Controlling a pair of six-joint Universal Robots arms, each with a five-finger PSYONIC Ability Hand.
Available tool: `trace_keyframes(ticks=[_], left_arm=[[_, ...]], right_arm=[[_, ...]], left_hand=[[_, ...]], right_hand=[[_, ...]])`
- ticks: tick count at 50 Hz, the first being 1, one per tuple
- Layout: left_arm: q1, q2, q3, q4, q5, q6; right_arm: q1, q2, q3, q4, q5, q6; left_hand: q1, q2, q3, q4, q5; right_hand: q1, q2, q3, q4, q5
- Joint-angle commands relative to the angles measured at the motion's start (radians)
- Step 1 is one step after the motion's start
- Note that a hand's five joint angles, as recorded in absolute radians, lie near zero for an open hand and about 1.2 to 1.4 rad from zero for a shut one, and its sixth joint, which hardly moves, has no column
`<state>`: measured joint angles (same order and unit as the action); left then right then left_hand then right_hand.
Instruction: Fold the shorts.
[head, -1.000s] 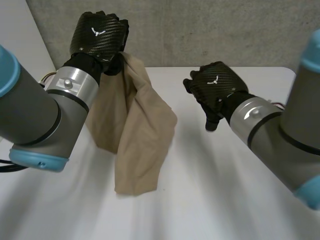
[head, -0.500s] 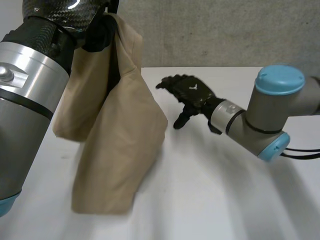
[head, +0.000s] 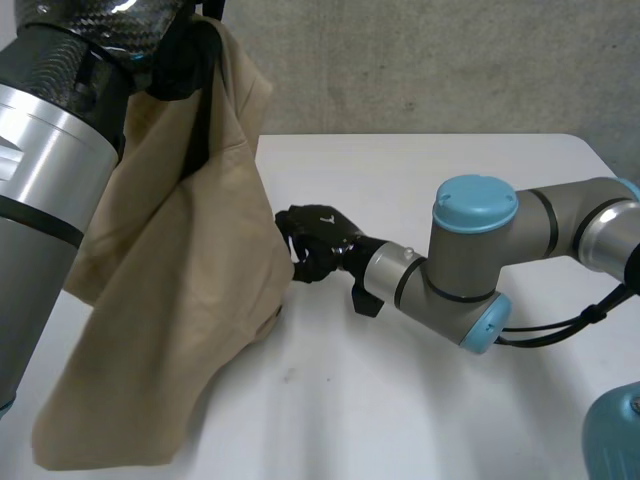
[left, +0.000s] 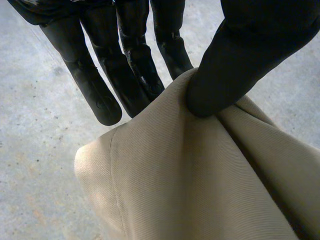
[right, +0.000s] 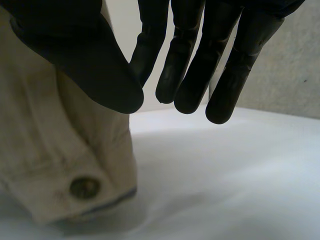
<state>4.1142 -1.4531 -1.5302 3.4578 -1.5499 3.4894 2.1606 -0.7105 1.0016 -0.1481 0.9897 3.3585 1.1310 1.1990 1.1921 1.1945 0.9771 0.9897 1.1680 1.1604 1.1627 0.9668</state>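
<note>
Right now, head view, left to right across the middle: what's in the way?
left arm → shorts, hanging down → right hand, at the shorts' edge → right arm

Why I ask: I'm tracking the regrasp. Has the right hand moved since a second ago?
Yes. Judged against the far edge of the table, the right hand has come nearer the camera and leftward, up to the hanging shorts.

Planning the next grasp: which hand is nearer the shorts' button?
Right. The right hand hovers open, its thumb next to the button; the left hand pinches the shorts at another, raised edge.
</note>
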Motion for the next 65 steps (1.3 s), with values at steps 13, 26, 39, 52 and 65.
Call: trace_keyframes(ticks=[13,26,39,52,65], left_arm=[[0.067,-0.023,0.030,0.006,-0.001,-0.003],[0.063,-0.018,0.042,0.006,-0.003,-0.003],[0.057,-0.001,0.044,0.004,-0.004,-0.003],[0.017,0.010,0.051,0.004,-0.004,-0.003],[-0.014,0.031,0.050,0.003,-0.001,-0.001]], right_arm=[[-0.179,-0.391,0.170,0.024,0.208,-0.109],[-0.162,-0.198,0.173,0.251,0.015,-0.111],[-0.119,-0.038,0.061,0.176,-0.095,0.027],[-0.042,-0.014,0.028,-0.028,-0.031,0.194],[0.080,0.005,0.000,-0.041,-0.103,0.205]], left_hand=[[0.265,0.197,0.204,0.202,0.245],[0.265,0.197,0.204,0.202,0.245],[0.265,0.197,0.204,0.202,0.245],[0.265,0.197,0.204,0.202,0.245],[0.265,0.197,0.204,0.202,0.245]], right_hand=[[0.407,0.228,0.236,0.234,0.255],[-0.576,-0.754,-0.747,-0.749,-0.728],[-0.570,-0.748,-0.741,-0.743,-0.722],[-0.705,-0.883,-0.875,-0.878,-0.856],[-0.815,-0.993,-0.986,-0.988,-0.967]])
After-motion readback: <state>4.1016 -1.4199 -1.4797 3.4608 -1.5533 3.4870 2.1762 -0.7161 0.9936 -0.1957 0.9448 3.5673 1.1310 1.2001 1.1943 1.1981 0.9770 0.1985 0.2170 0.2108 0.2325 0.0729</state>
